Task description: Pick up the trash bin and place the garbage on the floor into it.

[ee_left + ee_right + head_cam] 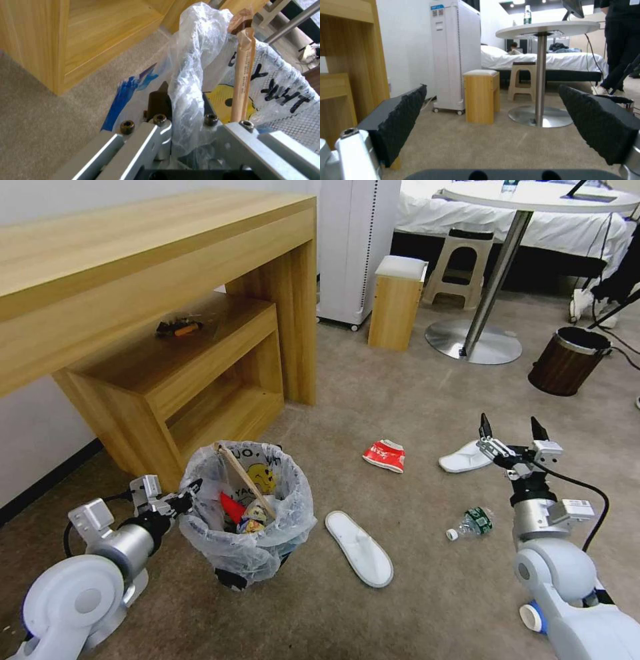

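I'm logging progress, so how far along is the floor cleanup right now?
Partly done. The trash bin already holds a wooden stick and wrappers. The left gripper grips its bag-lined rim; the right gripper hangs open and empty. Left on the carpet: two slippers, the red wrapper, the bottle.

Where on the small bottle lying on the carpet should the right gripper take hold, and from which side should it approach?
Probably from above, across the middle of the bottle, at its green label. It lies on its side on the floor, cap toward the slipper, so the round body offers two opposite sides. The right gripper is open and close by.
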Tool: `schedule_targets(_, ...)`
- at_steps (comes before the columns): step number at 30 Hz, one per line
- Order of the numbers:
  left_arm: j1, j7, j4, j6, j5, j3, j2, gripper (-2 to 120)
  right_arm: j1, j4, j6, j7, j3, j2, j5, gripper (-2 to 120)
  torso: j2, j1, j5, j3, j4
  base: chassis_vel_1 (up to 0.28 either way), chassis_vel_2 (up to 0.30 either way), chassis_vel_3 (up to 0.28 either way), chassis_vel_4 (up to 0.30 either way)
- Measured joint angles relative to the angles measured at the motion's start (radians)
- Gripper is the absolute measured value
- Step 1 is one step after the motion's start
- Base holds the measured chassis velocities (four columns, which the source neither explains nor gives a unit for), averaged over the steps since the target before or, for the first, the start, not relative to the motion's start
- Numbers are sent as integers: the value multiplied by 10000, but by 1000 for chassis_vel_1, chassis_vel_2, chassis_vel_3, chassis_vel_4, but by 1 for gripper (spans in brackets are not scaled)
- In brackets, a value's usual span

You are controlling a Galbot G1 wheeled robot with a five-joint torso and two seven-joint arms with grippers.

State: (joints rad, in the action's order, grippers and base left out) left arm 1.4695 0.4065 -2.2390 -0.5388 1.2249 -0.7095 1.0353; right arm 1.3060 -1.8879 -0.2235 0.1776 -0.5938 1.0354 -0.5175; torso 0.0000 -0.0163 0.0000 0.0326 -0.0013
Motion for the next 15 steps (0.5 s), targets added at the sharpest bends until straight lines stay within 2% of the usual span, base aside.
schedule_targets(15,113,-6,-147,0,-51,-36,27,3,37,-70,146,2,142,-142,-12,100,0,2,-1,0,-1,-6,7,9,-7)
